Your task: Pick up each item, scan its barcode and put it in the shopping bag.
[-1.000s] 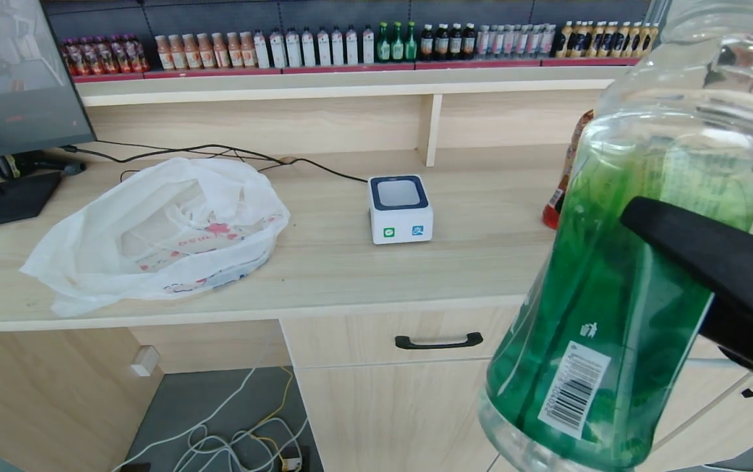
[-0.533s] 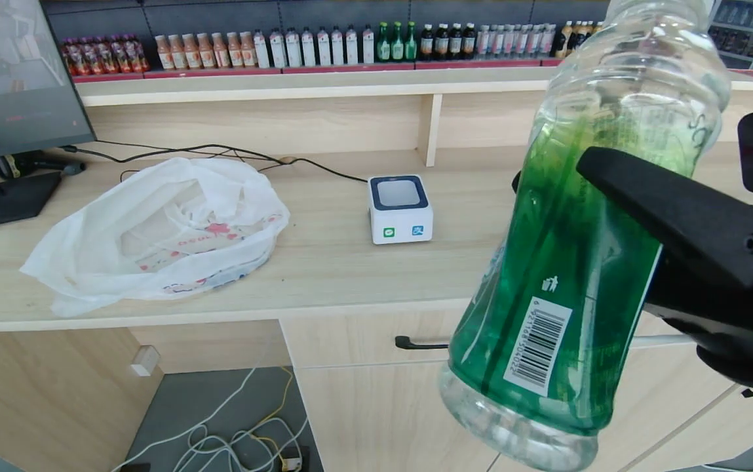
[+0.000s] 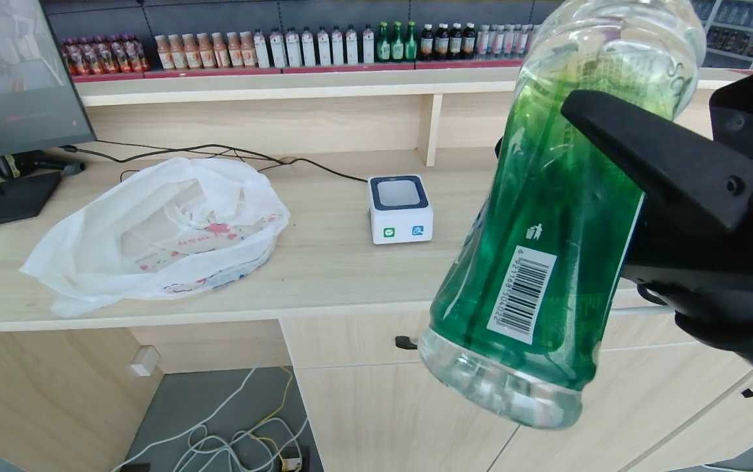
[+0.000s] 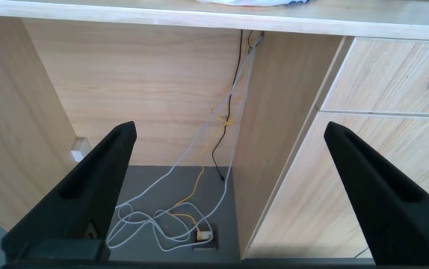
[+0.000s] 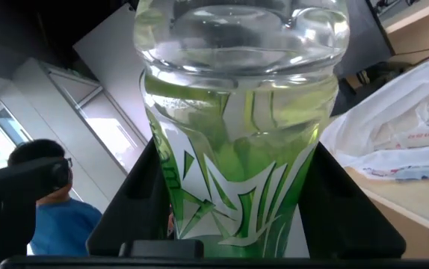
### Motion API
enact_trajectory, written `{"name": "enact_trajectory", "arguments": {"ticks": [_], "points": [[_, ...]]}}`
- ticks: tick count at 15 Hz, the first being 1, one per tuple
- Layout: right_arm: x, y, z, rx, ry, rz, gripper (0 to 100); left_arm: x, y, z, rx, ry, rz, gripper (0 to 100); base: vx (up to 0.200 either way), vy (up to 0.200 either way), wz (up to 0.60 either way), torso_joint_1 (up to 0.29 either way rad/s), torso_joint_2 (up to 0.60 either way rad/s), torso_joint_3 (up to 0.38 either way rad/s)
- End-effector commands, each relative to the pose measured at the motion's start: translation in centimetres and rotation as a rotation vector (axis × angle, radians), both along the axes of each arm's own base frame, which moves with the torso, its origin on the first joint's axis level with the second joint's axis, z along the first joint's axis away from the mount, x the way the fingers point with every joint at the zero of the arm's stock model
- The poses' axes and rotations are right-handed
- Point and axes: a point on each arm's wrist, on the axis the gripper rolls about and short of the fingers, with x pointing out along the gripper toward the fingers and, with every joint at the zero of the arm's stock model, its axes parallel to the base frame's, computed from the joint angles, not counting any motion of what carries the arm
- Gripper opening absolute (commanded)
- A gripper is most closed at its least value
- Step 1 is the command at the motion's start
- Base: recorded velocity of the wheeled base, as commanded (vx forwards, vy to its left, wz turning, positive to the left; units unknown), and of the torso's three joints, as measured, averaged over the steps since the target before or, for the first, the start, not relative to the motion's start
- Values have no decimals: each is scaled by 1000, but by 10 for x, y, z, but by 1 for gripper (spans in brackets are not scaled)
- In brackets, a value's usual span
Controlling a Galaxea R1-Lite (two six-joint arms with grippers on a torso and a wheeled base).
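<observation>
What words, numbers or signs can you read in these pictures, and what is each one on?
On the bottle: a barcode with digits beside it, too small to read surely.
Above it: a white bin sign, no words.
On the scanner: a green icon and a blue icon, no words.
On the shopping bag: pink print, blurred.
On the shelf bottles: labels too small to read.
No text can be quoted surely.

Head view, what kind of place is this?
Probably a shop checkout: rows of bottled drinks behind, a white cube-shaped barcode scanner and a white plastic shopping bag on the wooden counter.
</observation>
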Motion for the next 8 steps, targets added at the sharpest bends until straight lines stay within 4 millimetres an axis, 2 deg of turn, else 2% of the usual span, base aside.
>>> {"name": "enact_trajectory", "arguments": {"ticks": [1, 8], "points": [[2, 2, 0, 1, 0, 1, 0, 0, 0, 0, 0, 0, 0, 100, 0, 0, 0, 0, 0, 0], [2, 2, 3, 8, -7, 2, 0, 0, 0, 0, 0, 0, 0, 100, 0, 0, 0, 0, 0, 0]]}}
